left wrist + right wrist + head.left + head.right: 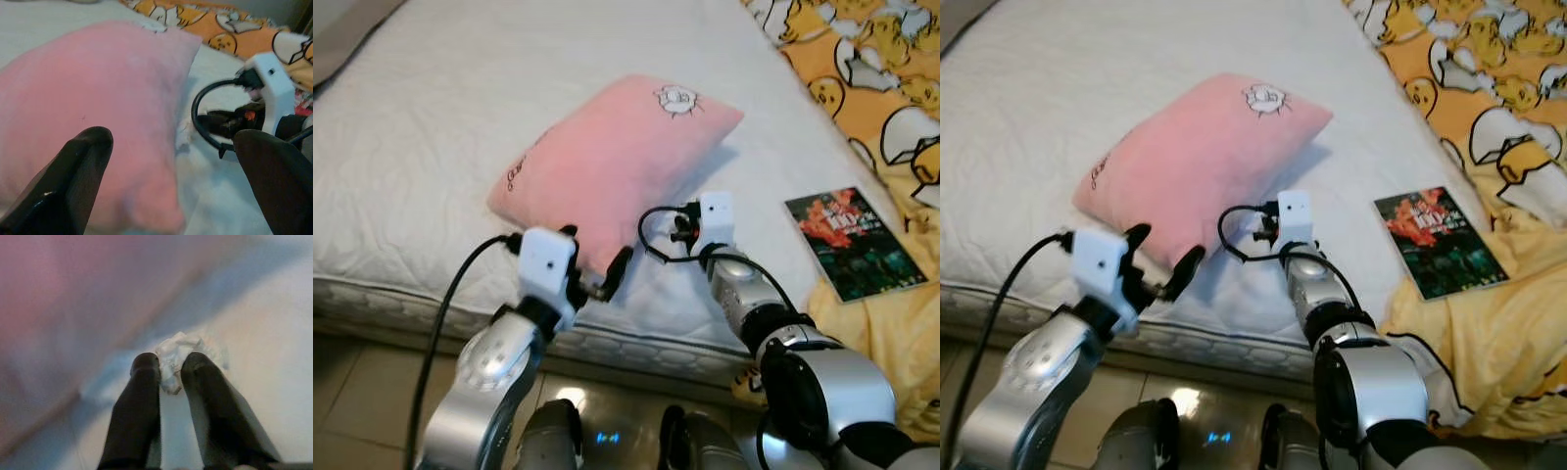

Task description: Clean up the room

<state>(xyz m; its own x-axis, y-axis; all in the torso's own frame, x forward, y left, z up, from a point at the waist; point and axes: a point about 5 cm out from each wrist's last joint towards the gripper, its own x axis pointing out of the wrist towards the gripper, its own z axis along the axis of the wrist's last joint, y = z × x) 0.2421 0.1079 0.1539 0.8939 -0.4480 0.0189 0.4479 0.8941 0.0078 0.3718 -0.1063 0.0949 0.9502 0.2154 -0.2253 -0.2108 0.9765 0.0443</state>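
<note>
**Pinching a white scrap beside the pink pillow**

Looking down from the head, both silver arms reach over the near edge of the white mattress [431, 117]. The left gripper [597, 262] has its two black fingers spread wide apart, one at the near corner of the pink pillow [607, 157], the other out over the sheet; whether a finger touches the pillow is hard to tell. The right gripper [1263, 227] points at the pillow's near side, its fingertips hidden behind its white wrist housing and a looped black cable. A book [854, 243] with a dark cover lies flat by the mattress's right edge, partly on a yellow duck-print blanket [881, 59] that is cut off at the picture's edge. The pillow lies slanted in the middle of the mattress's near half.

From the left wrist, the spread fingers [73, 181] frame the pillow's corner, with nothing held between them. Beyond them sits the right wrist's white housing and cable loop.

From the right wrist, the two fingers stand nearly together, nipping a small crumpled white scrap [183, 355] at their tips. It is held above the white sheet, just beside the pillow's blurred pink flank. What the scrap is made of cannot be made out.
</note>
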